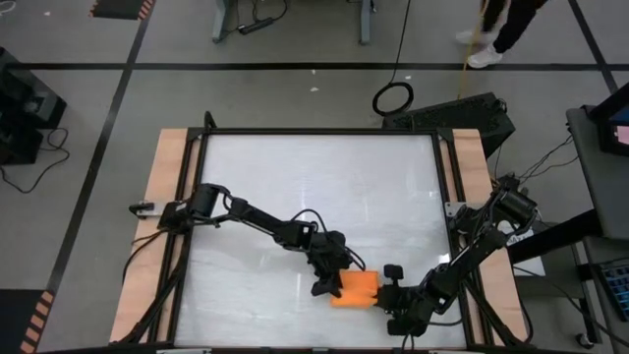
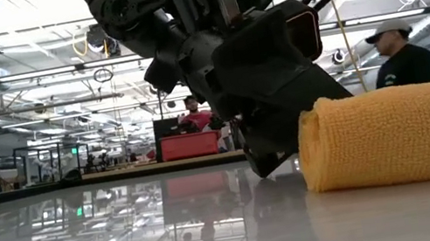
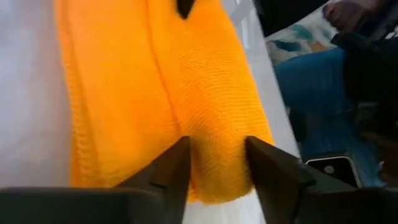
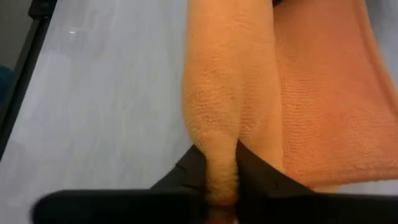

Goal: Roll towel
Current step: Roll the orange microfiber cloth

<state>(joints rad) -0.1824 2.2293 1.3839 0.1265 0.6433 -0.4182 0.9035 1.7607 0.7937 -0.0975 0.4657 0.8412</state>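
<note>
The orange towel (image 1: 354,288) lies near the table's near edge, part of it rolled into a thick roll (image 4: 230,81) and the rest flat (image 4: 329,93) beside it. In the low view the roll (image 2: 404,136) rests on the tabletop. My left gripper (image 3: 214,168) is at the towel's left end, open, with its fingers on either side of the roll's end. It shows in the high view (image 1: 329,285) and low beside the roll (image 2: 271,159). My right gripper (image 4: 221,180) is at the towel's right end (image 1: 386,293), shut on the roll. My left gripper's fingers (image 3: 177,165) flank the roll's left end (image 3: 214,137), slanting down from the table's left. Whether they touch the cloth I cannot tell. My right gripper pinches the roll's right end (image 4: 219,149) between its two fingers, several layers, squeezed narrow there. The fingers slant down from the table's right, along the roll. The roll lies on the table.
The table's near edge and its dark frame rail (image 1: 295,346) run close in front of the towel. White tabletop (image 1: 314,197) stretches toward the far side. People stand in the room beyond (image 2: 403,52), and a person's leg (image 3: 317,87) shows by the table.
</note>
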